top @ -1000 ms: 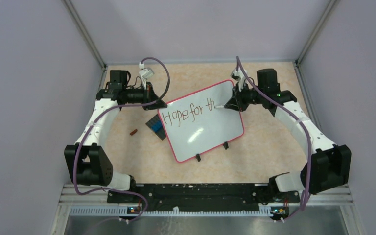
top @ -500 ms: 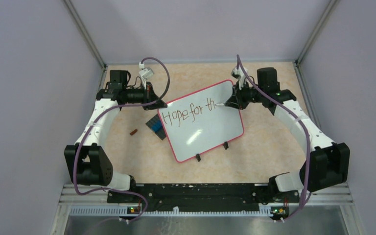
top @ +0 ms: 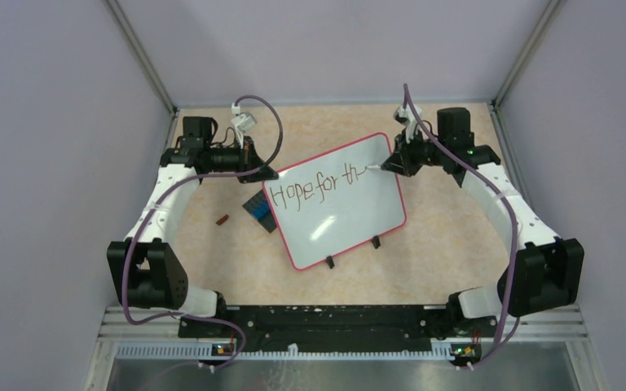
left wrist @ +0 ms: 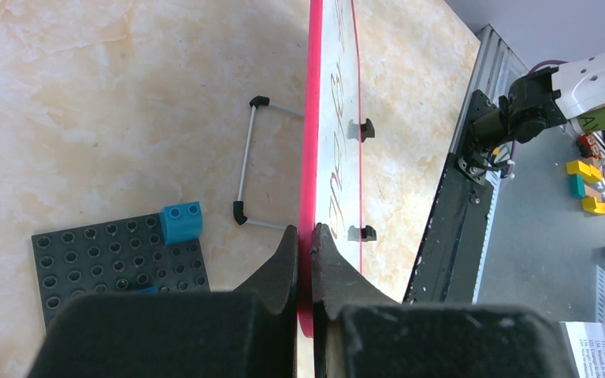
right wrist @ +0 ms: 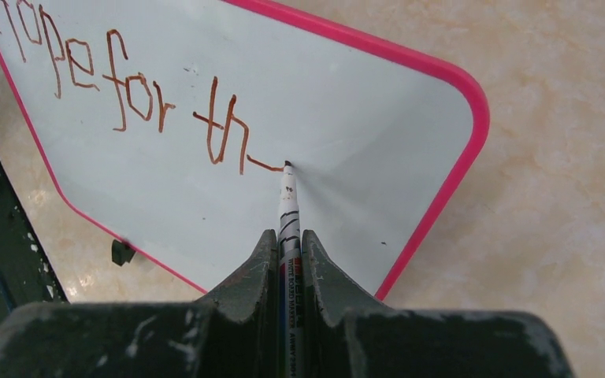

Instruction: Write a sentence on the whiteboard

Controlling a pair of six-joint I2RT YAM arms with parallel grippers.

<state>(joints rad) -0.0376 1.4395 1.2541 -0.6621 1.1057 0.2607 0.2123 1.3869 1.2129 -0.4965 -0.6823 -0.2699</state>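
Right wrist view: right gripper [right wrist: 287, 236] clamped tight on the marker [right wrist: 289, 201], tip down on the whiteboard [right wrist: 362, 102], which sits mid-table, propped at a tilt. The sentence [right wrist: 126, 87] reads "Hope for th" w/ a dash running right, prob. the start of the e. At the far-left corner, left gripper [left wrist: 305, 232] pinches the pink edge. I'd say light, even pressure, a small loop, and room left before the right frame.
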